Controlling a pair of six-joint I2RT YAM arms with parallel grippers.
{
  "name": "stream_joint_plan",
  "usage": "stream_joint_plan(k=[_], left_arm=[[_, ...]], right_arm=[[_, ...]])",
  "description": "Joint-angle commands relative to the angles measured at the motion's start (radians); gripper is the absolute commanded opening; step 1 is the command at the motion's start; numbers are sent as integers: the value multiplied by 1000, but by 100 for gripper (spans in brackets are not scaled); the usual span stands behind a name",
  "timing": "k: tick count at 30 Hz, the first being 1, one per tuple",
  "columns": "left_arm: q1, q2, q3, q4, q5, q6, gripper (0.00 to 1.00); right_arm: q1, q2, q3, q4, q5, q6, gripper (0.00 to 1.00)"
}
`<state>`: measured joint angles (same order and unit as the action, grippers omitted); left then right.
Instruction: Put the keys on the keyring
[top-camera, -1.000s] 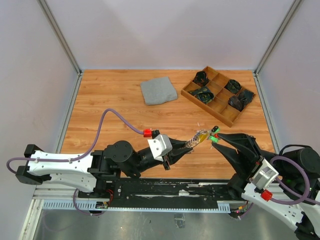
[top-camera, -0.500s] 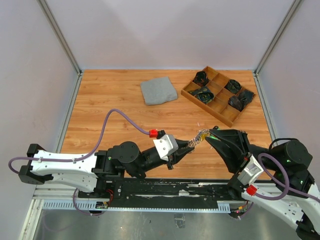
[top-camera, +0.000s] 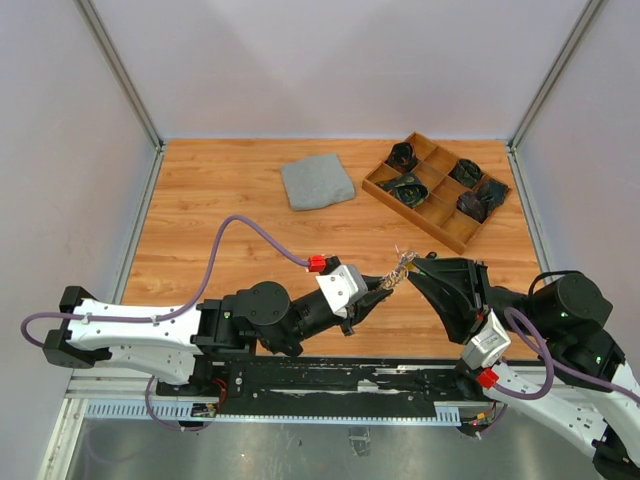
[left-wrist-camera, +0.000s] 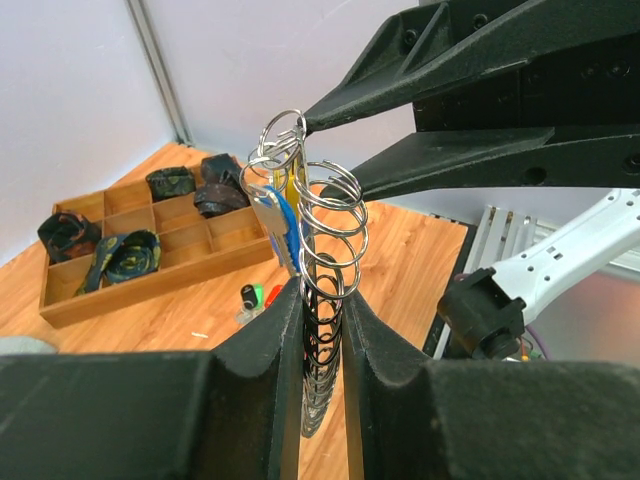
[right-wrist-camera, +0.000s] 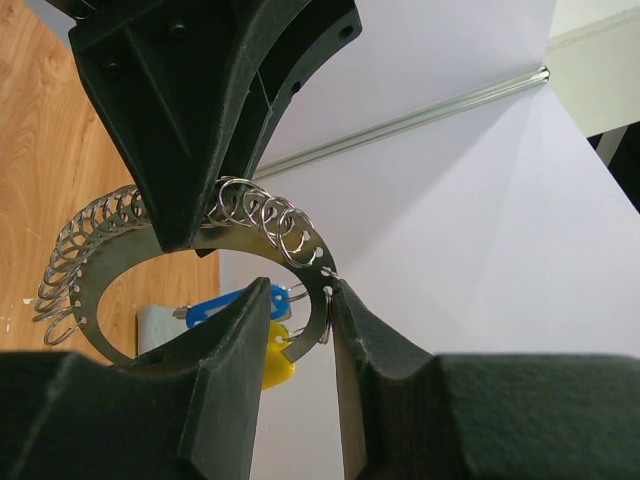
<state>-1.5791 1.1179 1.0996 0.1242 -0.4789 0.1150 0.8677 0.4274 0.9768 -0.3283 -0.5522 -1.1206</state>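
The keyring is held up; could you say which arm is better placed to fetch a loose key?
Right, probably. The left gripper is shut on the keyring, holding it up; the right gripper is open, only straddling its top, free to reach the loose keys.

keyring (left-wrist-camera: 322, 262): lower part hidden in left pincer (left-wrist-camera: 320, 298); yellow key (right-wrist-camera: 277, 364): half hidden

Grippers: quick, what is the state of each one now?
Left gripper: closed on the keyring.
Right gripper: jaws partly apart around the keyring's edge; whether it grips cannot be told.
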Motion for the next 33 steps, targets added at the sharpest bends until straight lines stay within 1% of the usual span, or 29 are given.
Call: stream_joint_plan(k=[1,28,33], left_arm=[[-5,4,40,33,-18,-5,1],[-6,41,61,14,-40,-5,1],[-5,49,67,2,-40,-3,1]], right_arm=[[-12,1,15,21,-31,-26,32],[-12,-10,31,26,-66,-19,25],[-12,-6,37,-2,-71,-26,20]])
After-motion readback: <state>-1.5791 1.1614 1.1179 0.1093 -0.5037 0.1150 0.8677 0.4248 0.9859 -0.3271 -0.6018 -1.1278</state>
